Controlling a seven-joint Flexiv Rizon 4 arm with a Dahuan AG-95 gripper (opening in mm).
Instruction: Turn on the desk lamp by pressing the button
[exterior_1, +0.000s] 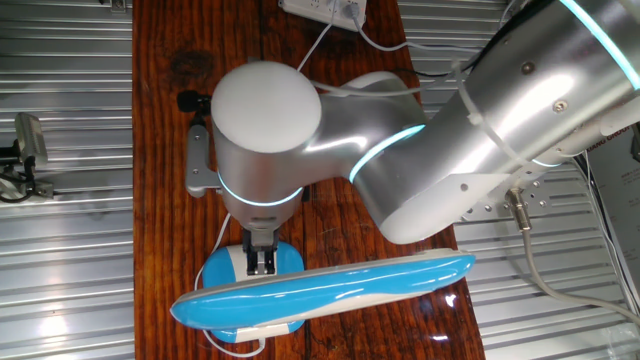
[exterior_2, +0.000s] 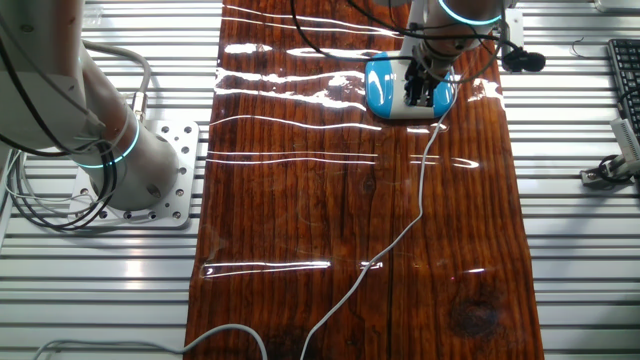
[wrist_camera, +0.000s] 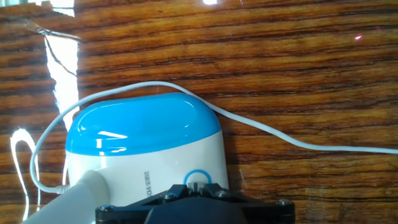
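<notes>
Glossy blue-and-white plastic desk lamp (exterior_1: 300, 292) at end of wooden counter (exterior_2: 300, 200). Gripper (exterior_1: 262, 262) directly above rounded base; ring-marked button (wrist_camera: 198, 180) just ahead of jaws, hand view. Long head runs crosswise to approach. Jaws' state: closed. Judgement: straight descent remains.

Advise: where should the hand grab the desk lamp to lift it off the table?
Probably the desk lamp's slim white stem, fingers across its narrower width. The long curved head overhangs one side and tapers, so it looks a poor hold. Keep clear of the white cord looping round the base.
</notes>
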